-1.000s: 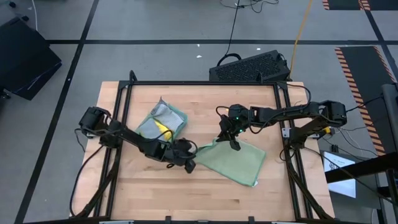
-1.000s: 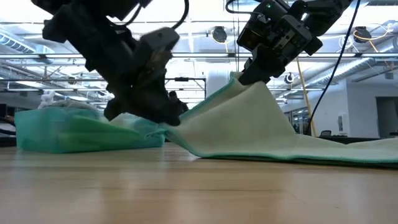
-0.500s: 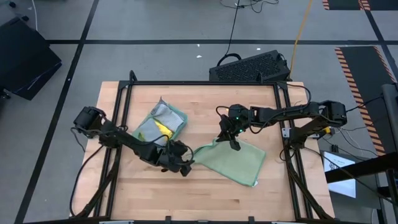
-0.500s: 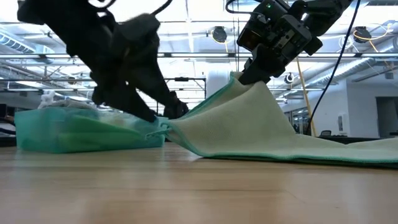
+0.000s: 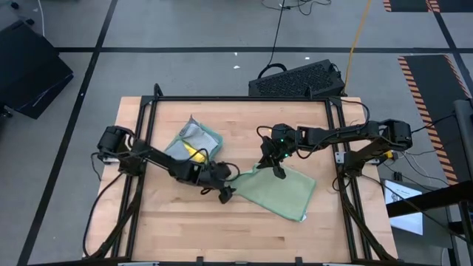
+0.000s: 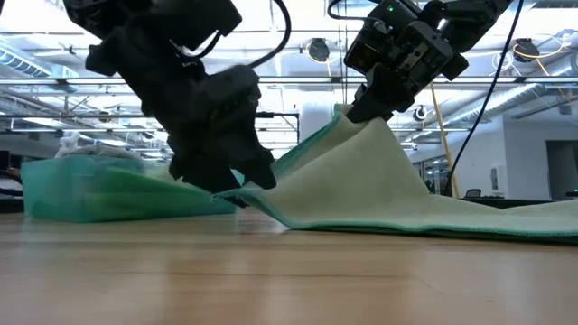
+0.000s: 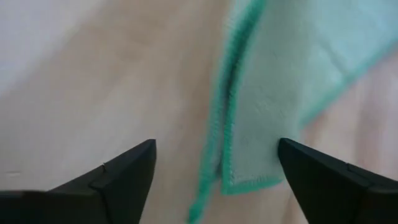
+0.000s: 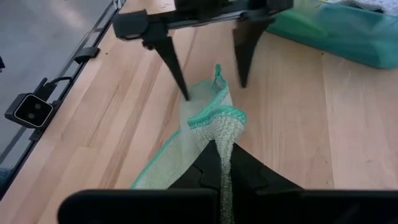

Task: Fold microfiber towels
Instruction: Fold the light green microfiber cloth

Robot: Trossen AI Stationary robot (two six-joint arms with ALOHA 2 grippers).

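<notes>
Our left hand (image 5: pixel 225 193) straddles, fingers spread, the sage towel's (image 5: pixel 281 193) near corner on the counter (image 5: pixel 244 125); our right hand (image 5: pixel 278 171) pinches its far edge aloft.

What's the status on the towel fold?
Left gripper open, straddling the pale sage green microfiber towel's corner. Right gripper shut on its raised edge. Nothing in the way.

Left wrist view blurred: pale sage green microfiber towel (image 7: pixel 261 118) with teal hem smeared, upper part cut off by frame edge; corner lies between spread dark fingers (image 7: pixel 124 174), finger bases cropped. Low view: left gripper (image 6: pixel 226 176) motion-blurred, tips hidden against teal cloth pile (image 6: pixel 99 190). Right wrist view: pinch point hidden where sage cloth enters closed jaws. High view: grey cloth and yellow item distinguishable in pile.
</notes>
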